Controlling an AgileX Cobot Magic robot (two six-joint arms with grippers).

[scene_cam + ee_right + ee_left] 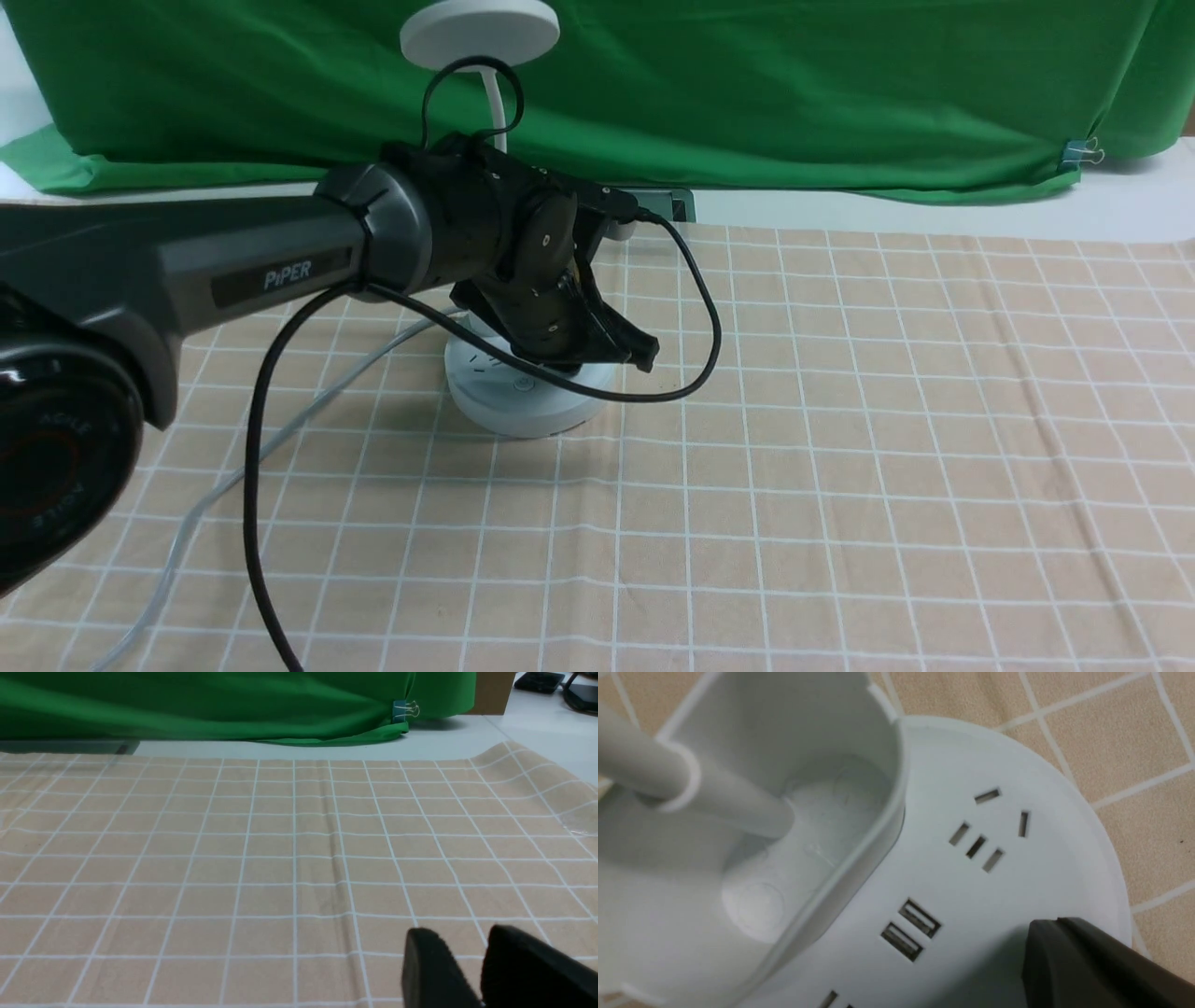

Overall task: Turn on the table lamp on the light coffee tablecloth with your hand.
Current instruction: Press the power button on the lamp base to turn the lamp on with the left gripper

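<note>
Got the left claw (642,353) pinched shut w/ nothing in it, tips parked over the right rim of the table lamp (523,401) base. Can't tell if touching the plastic or just above it. From the left wrist cam: dark fingers (1087,961) over the base's white top, just beside 2 USB slots (909,928) and near a 5-hole socket (990,828). Oval cup (794,812) on the far side of those slots, neck plugged into it.

Base sitting on the light coffee tablecloth (840,467), tan w/ white grid. Round disc head (480,31) high above the base, in front of the green cloth (794,84). Grey cord (224,476) trailing off the base's left toward the near edge. Black cable (254,467) off the "PiPER" arm draped across the base's front.

Right claw (467,956) only seen in its own wrist cam: fingers part open, a clear gap between the tips, gripping nothing, low over bare grid cloth. Binder clip (1081,152) way right of the base, on the green cloth's hem.
</note>
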